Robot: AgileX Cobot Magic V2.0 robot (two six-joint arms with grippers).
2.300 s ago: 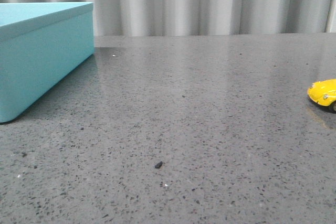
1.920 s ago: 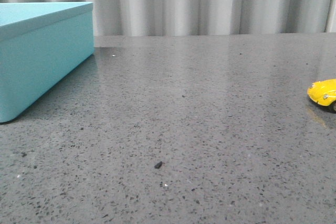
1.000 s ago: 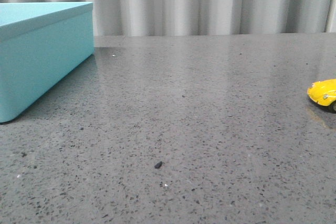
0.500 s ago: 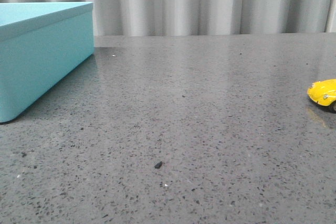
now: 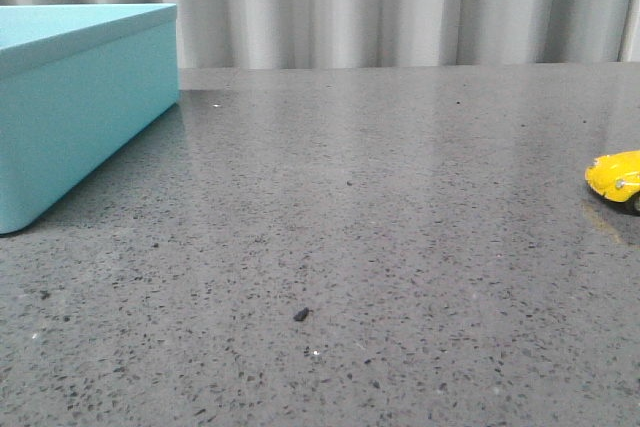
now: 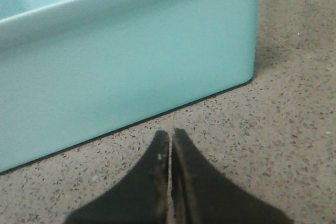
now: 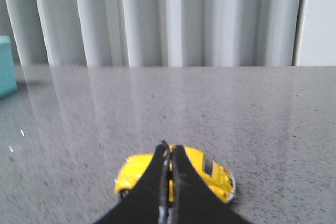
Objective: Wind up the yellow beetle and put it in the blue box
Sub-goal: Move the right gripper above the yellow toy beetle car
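Right gripper (image 7: 169,153) fingers pressed together, holding nothing; yellow beetle (image 7: 210,174) on table (image 5: 380,197) just beyond its tips; left gripper (image 6: 169,140) likewise closed, empty, near blue box (image 6: 126,56); risk: closed fingers descending would nudge the free-rolling car away.

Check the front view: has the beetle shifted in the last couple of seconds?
No. The beetle sits at the same spot by the frame's right edge, equally far from the dark speck on the table.
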